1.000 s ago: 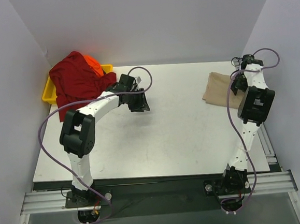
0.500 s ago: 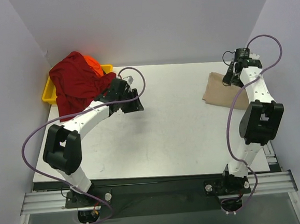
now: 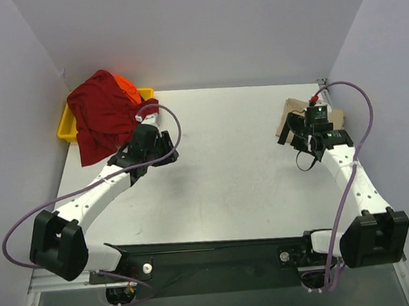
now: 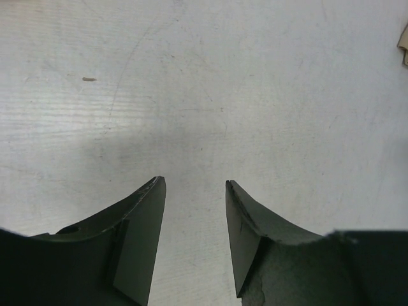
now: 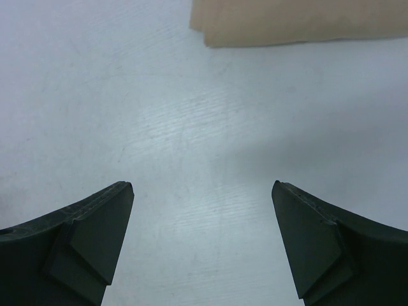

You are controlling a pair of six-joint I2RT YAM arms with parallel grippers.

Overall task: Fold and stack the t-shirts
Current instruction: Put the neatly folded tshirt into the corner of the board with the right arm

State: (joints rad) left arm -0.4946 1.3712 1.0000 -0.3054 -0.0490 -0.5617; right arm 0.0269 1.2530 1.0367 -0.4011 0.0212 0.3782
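A folded tan t-shirt [image 3: 290, 110] lies at the table's far right; its near edge [image 5: 299, 22] shows at the top of the right wrist view. My right gripper [image 3: 295, 140] [image 5: 203, 188] hovers just in front of it, open wide over bare table, holding nothing. The dark red t-shirt [image 3: 102, 117] is heaped over the far left corner, with the orange t-shirt [image 3: 127, 88] peeking out behind it. My left gripper [image 3: 155, 153] [image 4: 194, 185] is right of that heap, open and empty, over bare table.
A yellow tray [image 3: 67, 125] sits under the red heap at the far left edge. White walls close in the table on the left, back and right. A sliver of the tan cloth [image 4: 403, 44] shows at the right edge of the left wrist view.
The right gripper has opened wide and drawn back from the tan shirt toward the near side. The left arm has swung left and nearer, still open and empty.
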